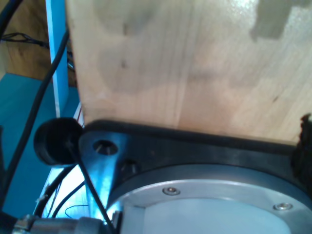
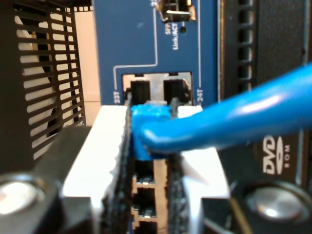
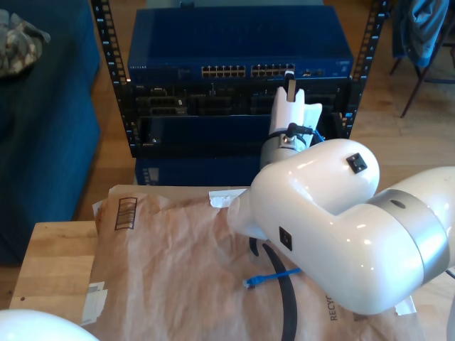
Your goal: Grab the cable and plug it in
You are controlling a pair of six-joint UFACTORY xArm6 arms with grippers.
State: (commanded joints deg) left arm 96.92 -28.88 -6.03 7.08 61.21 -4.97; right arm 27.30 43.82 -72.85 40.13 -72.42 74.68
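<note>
My second gripper (image 2: 150, 105) is shut on the cable's blue clip plug (image 2: 148, 122). Its white fingers (image 2: 105, 146) with black pads press the plug from both sides. The thin bright-blue cable (image 2: 234, 117) trails away from the plug. The plug sits just in front of the paired ports (image 2: 151, 90) marked 23T and 24T on the blue network switch (image 2: 146, 39); whether it touches a port I cannot tell. In the exterior view, my second gripper (image 3: 289, 84) reaches the right end of the port row on the switch (image 3: 234, 42). The cable's free end (image 3: 250, 283) lies on the brown paper (image 3: 178, 270).
The switch sits in a black rack (image 3: 114, 85) over dark vented units (image 3: 199, 106). A thick black printed line curves across the paper. The first wrist view looks at a wooden board (image 1: 185, 63), a black base plate (image 1: 195, 146) and black cables (image 1: 39, 97).
</note>
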